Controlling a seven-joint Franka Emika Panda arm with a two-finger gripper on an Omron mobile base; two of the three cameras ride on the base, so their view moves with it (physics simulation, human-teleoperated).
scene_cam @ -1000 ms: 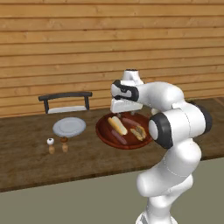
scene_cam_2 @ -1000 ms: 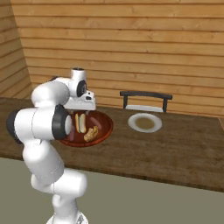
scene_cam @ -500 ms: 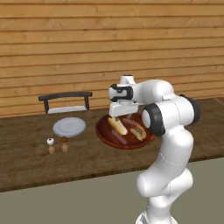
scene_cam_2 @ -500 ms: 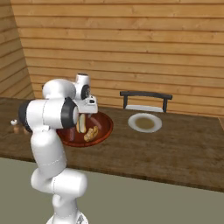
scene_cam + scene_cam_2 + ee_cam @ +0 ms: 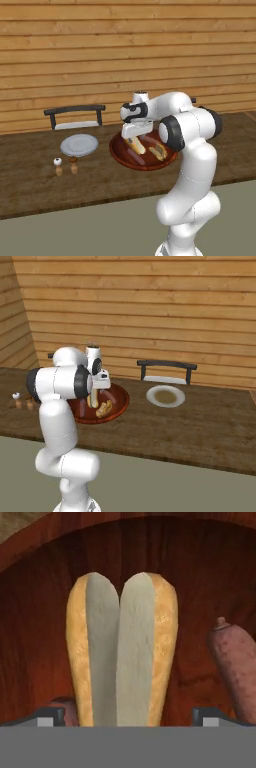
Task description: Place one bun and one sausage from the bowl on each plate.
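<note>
The dark reddish-brown bowl (image 5: 120, 155) (image 5: 120, 401) (image 5: 35, 632) sits on the wooden counter. It holds a split bun (image 5: 120, 652) (image 5: 136, 145), a second bun (image 5: 159, 150) (image 5: 104, 408) and sausages (image 5: 235, 667). My gripper (image 5: 134, 135) (image 5: 94, 398) (image 5: 129, 717) points down into the bowl, open, with its fingertips (image 5: 50, 716) on either side of the split bun's near end. One grey plate (image 5: 79, 145) lies left of the bowl. Another plate (image 5: 165, 396) lies to the bowl's right.
Two small shakers (image 5: 66, 166) (image 5: 23, 402) stand on the counter in front of the left plate. A dark chair (image 5: 75, 114) stands behind that plate, and another chair (image 5: 166, 370) behind the right plate. A wooden wall runs along the back.
The hand has swung left and come down into the bowl over the split bun. The jaws have stayed open.
</note>
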